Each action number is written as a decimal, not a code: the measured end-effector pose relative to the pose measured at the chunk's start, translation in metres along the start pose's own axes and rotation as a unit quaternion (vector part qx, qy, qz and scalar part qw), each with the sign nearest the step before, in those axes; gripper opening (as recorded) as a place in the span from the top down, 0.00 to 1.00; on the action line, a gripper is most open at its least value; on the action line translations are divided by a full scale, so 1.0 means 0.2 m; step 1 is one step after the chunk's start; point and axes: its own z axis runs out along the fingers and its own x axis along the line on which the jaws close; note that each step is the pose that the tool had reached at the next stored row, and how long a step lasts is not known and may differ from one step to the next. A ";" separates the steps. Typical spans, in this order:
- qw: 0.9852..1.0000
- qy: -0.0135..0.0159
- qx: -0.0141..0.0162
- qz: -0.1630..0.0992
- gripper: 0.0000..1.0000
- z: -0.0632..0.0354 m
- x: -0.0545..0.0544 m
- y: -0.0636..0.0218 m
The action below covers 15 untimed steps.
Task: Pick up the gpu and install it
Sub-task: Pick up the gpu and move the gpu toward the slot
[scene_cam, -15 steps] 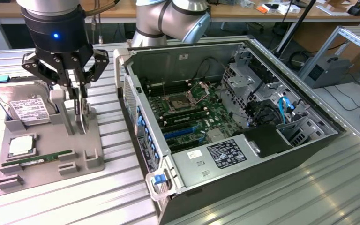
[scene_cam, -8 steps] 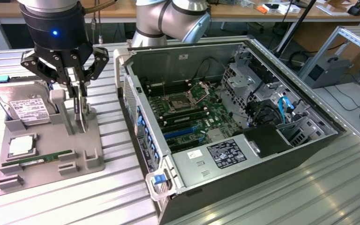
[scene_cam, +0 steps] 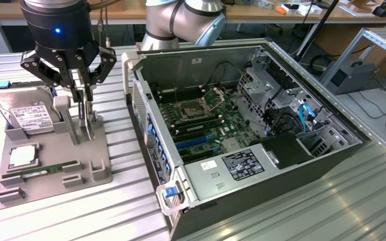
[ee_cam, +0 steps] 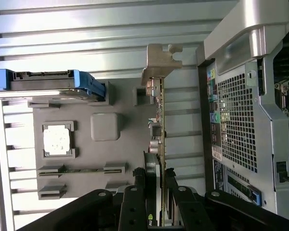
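The gpu [scene_cam: 89, 125] is a thin dark card standing on edge in the grey fixture [scene_cam: 52, 187] at the exterior view's left. My gripper [scene_cam: 86, 100] comes down on it from above, with one finger on each flat side. In the wrist view the gpu [ee_cam: 159, 115] runs away from my gripper [ee_cam: 160, 182], its silvery metal bracket [ee_cam: 159, 60] at the far end. Both fingertips press against the card's faces, so the gripper is shut on it. The open computer case [scene_cam: 247, 165] lies to the exterior view's right, its green motherboard [scene_cam: 203, 118] exposed.
The fixture also holds an upright hard drive [scene_cam: 28, 113] with a blue frame, a processor chip [scene_cam: 22, 156] and a slim green memory stick [scene_cam: 42, 170]. The case's perforated rear panel [ee_cam: 236, 120] stands close beside the gpu. The ribbed metal table [scene_cam: 300, 211] stretches around.
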 end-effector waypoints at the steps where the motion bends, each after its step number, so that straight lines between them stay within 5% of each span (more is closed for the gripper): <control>1: 1.000 0.000 0.000 0.000 0.73 -0.002 0.00 0.000; 15: 1.000 0.000 0.000 0.000 0.73 -0.037 0.00 0.001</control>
